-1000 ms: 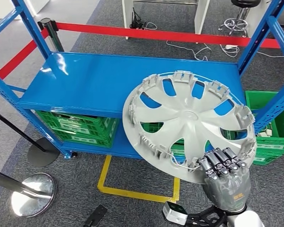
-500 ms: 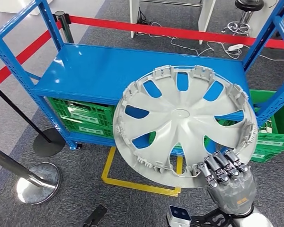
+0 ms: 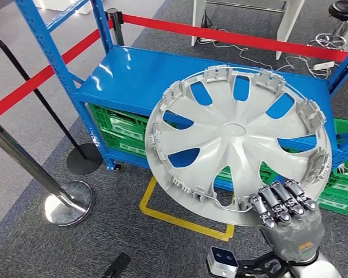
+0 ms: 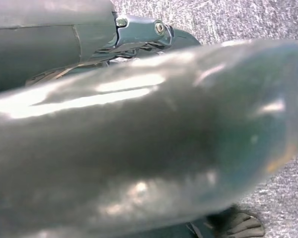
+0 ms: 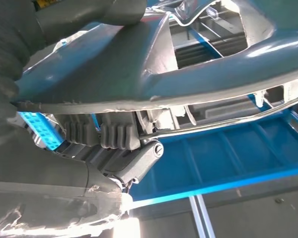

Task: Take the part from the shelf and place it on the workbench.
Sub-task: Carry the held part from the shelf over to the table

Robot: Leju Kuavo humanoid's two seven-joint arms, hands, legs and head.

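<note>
Silver wheel cover [image 3: 238, 145], lower rim gripped by right hand [image 3: 288, 223]

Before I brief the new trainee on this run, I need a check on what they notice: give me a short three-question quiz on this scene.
1. True or false: the hubcap lies flat on the blue shelf.
2. Which hand grips the hubcap's rim: A left, B right?
3. Fill in: the crates under the shelf are ____ in colour.

Key: 1 false, the right hand holds it up in front of the shelf; 2 B; 3 green.
</note>
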